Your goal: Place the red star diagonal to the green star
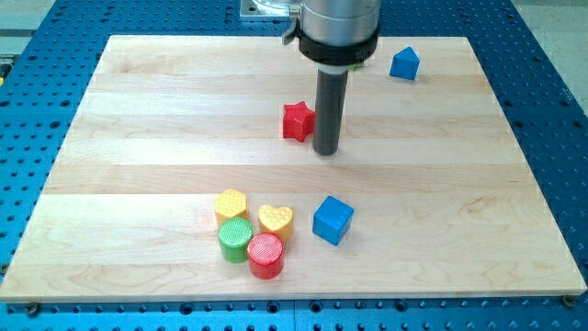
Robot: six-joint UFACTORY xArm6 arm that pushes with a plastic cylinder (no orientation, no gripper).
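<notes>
Down on the pale wooden board [138, 110] sits my tip [326, 151], the lower end of a straight dark rod; it carries no jaws, so nothing about it opens or closes. Just to its left in the view is the small red star block [297, 120], so close to the rod that I cannot tell whether they touch. Up along the rod comes the broad dark collar of my arm [338, 32], and a sliver of green [356, 64] peeks out at its right edge near the view's top; too little shows to make out its shape. Further right, near the board's top edge, stands a blue block with a peaked top [404, 63]. Well below my tip, toward the view's bottom, a blue cube [332, 220] sits alone, and left of it a tight cluster: yellow rounded block [231, 204], yellow heart [276, 221], green cylinder [235, 239], red cylinder [265, 255]. Around the board runs a blue perforated table [542, 119].
</notes>
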